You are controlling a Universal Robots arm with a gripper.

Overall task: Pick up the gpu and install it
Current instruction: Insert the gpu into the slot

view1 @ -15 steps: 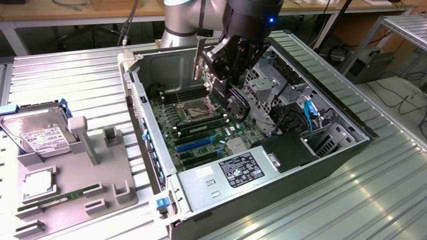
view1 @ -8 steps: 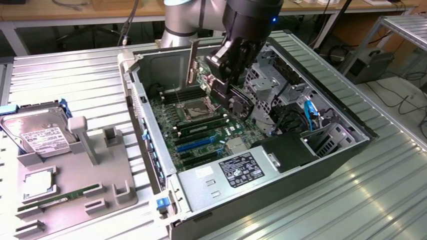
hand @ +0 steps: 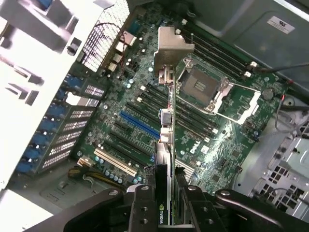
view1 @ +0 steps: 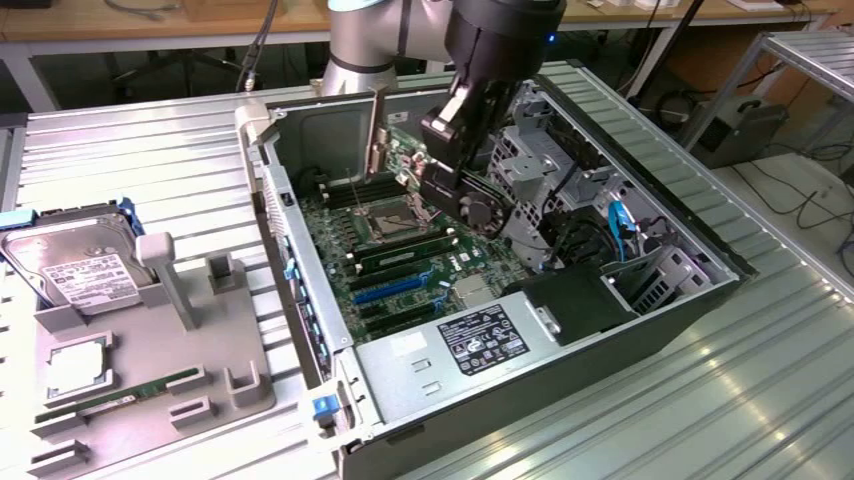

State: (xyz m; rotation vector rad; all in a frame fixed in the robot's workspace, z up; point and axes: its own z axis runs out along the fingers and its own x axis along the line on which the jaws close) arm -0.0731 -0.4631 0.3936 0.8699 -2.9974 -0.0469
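Observation:
My gripper [view1: 451, 140] hangs inside the open computer case [view1: 694, 290], shut on the gpu [view1: 470, 205]. The gpu is a green card held on edge, its black fan facing the exterior view's right and its silver bracket [view1: 375, 135] toward the case's rear wall. It floats above the motherboard [view1: 400, 270], apart from it. In the wrist view the gpu [hand: 165, 145] runs edge-on away from my gripper [hand: 166, 215], clamped between the black fingers [hand: 143, 208]. Its bracket [hand: 173, 43] is at the far end. The blue expansion slot [hand: 140, 124] lies below and beside the card.
The empty CPU socket [hand: 200, 87] and the memory slots [hand: 212, 50] sit past the card. A drive cage [view1: 534, 160] and a black power supply [view1: 454, 345] crowd the case. A grey tray [view1: 200, 340] at the exterior view's left holds a hard drive [view1: 74, 265] and a RAM stick [view1: 114, 400].

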